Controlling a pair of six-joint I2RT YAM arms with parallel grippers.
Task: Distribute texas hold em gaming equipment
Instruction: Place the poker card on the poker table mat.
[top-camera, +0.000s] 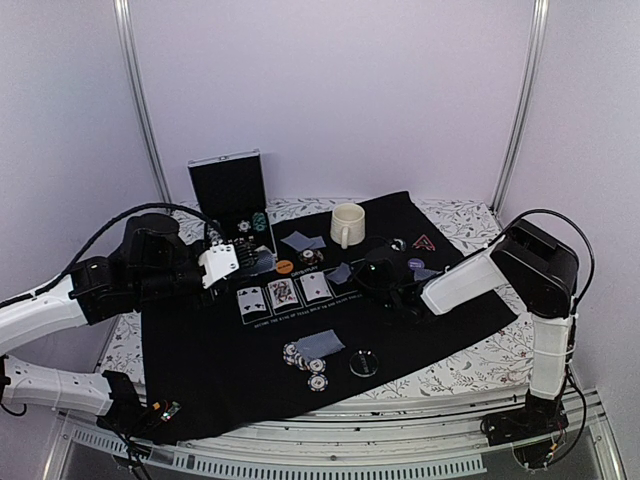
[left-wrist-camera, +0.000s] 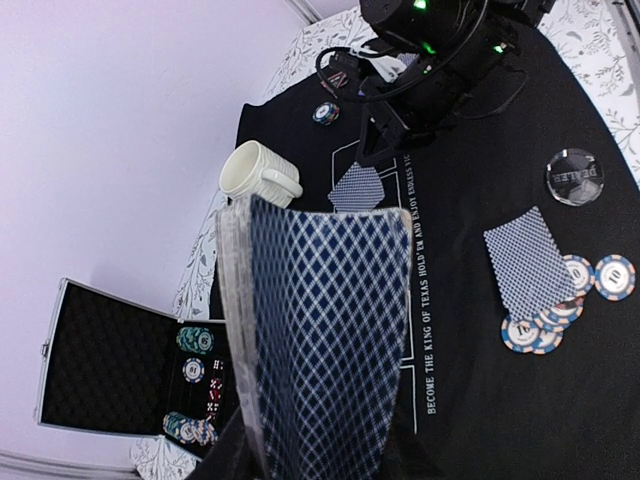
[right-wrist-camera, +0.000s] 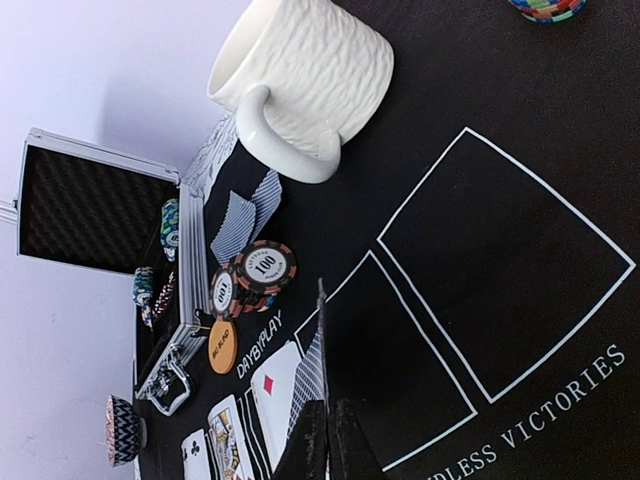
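The grey-blue diamond-backed playing card (right-wrist-camera: 313, 372) stands on edge, pinched between the closed fingers of the right gripper (right-wrist-camera: 328, 412). It sits over the black felt mat (top-camera: 220, 370), just beside the row of face-up cards (top-camera: 283, 292). The pinch is thin and catches only the card's edge. I judge it could twist free and land askew across a white-outlined card box (right-wrist-camera: 500, 270), or overlap the face-up diamond card (right-wrist-camera: 268, 385). It may also fall back-up where a face should show.

The thick blue-backed deck (left-wrist-camera: 320, 340) is clamped in the left gripper (top-camera: 216, 264). Its edges look slightly splayed, so a tilt might shed cards.

Counted:
- three face-up cards and two empty boxes
- two striped "100" chips (right-wrist-camera: 262, 266) beside one orange disc (right-wrist-camera: 222, 346)
- at least four blue-and-white chips (left-wrist-camera: 545, 322) touching a face-down card (left-wrist-camera: 530, 262)
- one clear dealer disc (left-wrist-camera: 574, 176)
- one red-edged triangle (top-camera: 424, 241)
- one cream ribbed mug (right-wrist-camera: 310, 70)
- one open metal case (top-camera: 228, 190)
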